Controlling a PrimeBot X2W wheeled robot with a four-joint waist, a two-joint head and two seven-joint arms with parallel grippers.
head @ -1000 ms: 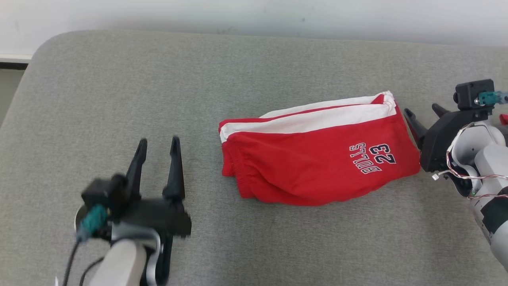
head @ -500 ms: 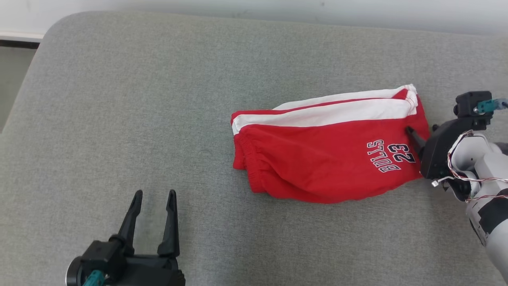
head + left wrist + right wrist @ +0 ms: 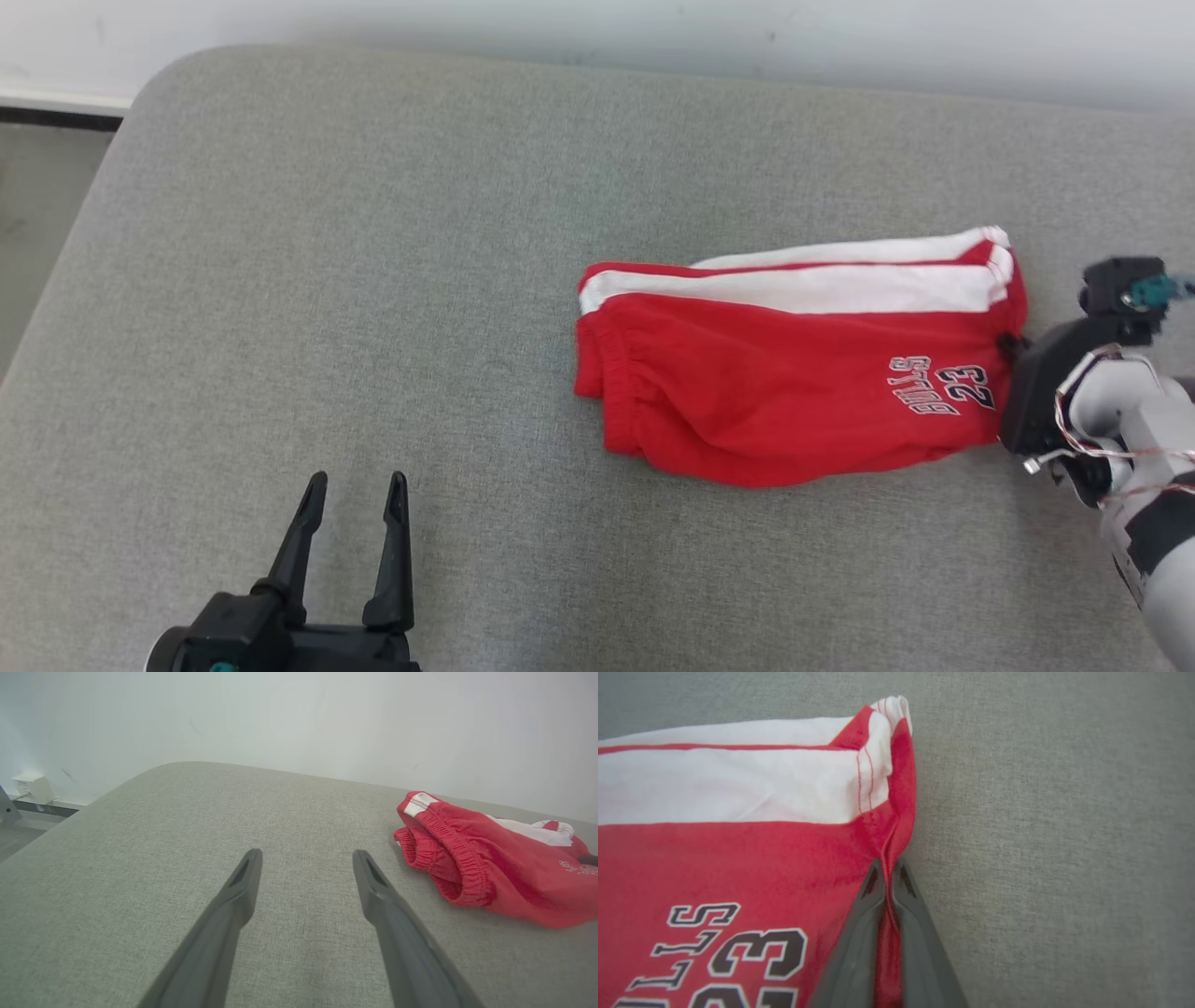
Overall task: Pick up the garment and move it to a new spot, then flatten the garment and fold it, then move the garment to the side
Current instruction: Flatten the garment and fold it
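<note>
The garment [image 3: 794, 373] is a pair of folded red shorts with white stripes and "BULLS 23" lettering, lying on the grey cushion [image 3: 373, 233] right of centre. My right gripper [image 3: 1010, 347] is at its right hem, and in the right wrist view the right gripper [image 3: 888, 870] is shut on a pinch of the red hem fabric of the garment [image 3: 738, 858]. At the lower left my left gripper [image 3: 355, 485] stands open with nothing between its fingers. In the left wrist view the left gripper [image 3: 306, 856] hovers over bare cushion, the garment [image 3: 486, 858] to its right.
A pale wall [image 3: 597, 28] runs along the cushion's far edge. The cushion's rounded corner is at the upper left, with floor [image 3: 37, 233] beyond it. A small white box [image 3: 29, 788] sits at the wall base in the left wrist view.
My right gripper moved onto the garment's right hem and shut on it. My left gripper drew back toward the near edge. The head camera has shifted.
</note>
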